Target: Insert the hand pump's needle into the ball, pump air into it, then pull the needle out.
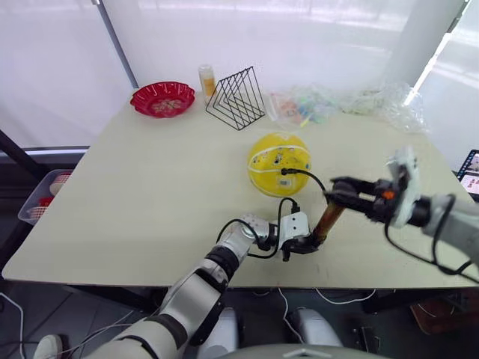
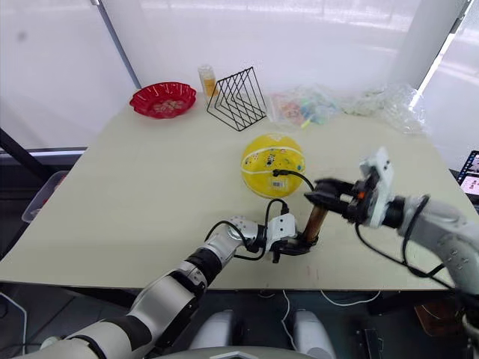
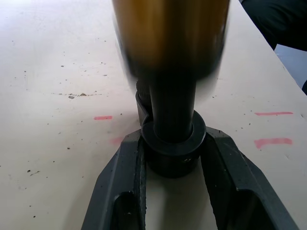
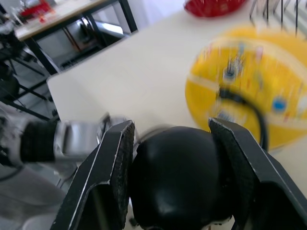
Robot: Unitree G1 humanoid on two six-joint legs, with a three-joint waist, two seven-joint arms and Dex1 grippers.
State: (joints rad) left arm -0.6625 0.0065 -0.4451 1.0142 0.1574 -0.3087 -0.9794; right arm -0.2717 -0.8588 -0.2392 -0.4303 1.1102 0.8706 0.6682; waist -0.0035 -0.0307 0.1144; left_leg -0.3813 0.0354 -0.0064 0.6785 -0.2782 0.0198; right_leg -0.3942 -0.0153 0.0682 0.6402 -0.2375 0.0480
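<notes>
The yellow ball rests mid-table. The hand pump stands tilted near the front edge, its orange-gold barrel leaning away from the ball. My left gripper is shut on the pump's black bottom cap, low on the table. My right gripper is shut on the black handle at the top. The thin black hose arcs from the pump to the ball's near side. There the needle connector sits against the ball; the pin itself is hidden.
At the back left stand a red scalloped bowl, a small orange bottle and a black wire rack. Crumpled clear plastic bags lie at the back right. The table's front edge runs just below the pump.
</notes>
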